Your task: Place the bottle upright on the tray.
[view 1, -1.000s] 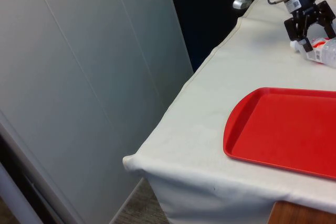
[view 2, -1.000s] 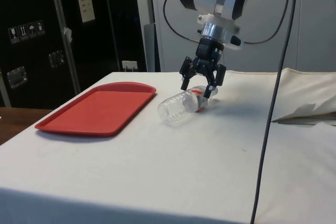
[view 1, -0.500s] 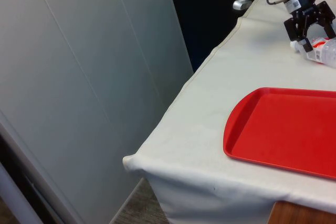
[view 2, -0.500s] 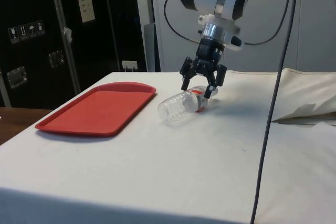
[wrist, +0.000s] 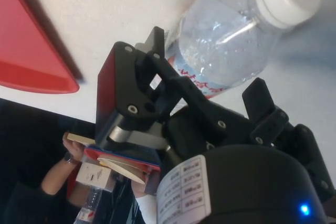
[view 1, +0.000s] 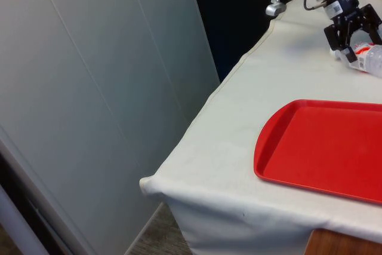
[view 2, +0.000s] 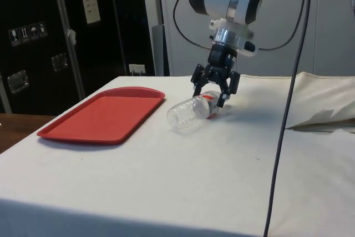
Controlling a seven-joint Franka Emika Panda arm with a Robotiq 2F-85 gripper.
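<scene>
A clear plastic bottle (view 2: 191, 113) with a white cap and a red label lies on its side on the white cloth, a short way from the red tray (view 2: 105, 115). My gripper (view 2: 211, 95) hangs open just over the bottle's neck end, one finger on either side and neither touching it. In the front view the gripper (view 1: 353, 35) is at the far right, with the bottle (view 1: 371, 58) beneath it and the tray (view 1: 322, 147) closer to the camera. The wrist view has the bottle (wrist: 231, 40) lying between and beyond the spread fingers of the gripper (wrist: 207, 85), and a corner of the tray (wrist: 26, 45).
The table's edge (view 1: 197, 123) drops off on the front view's left beside a pale wall panel. A rumpled fold of cloth (view 2: 324, 117) lies at the side view's right, and a dark cable (view 2: 285, 115) hangs there. A person's hand (wrist: 71, 166) holds a small object beyond the table.
The gripper has come down slightly above the bottle's neck. The bottle and the tray have not moved.
</scene>
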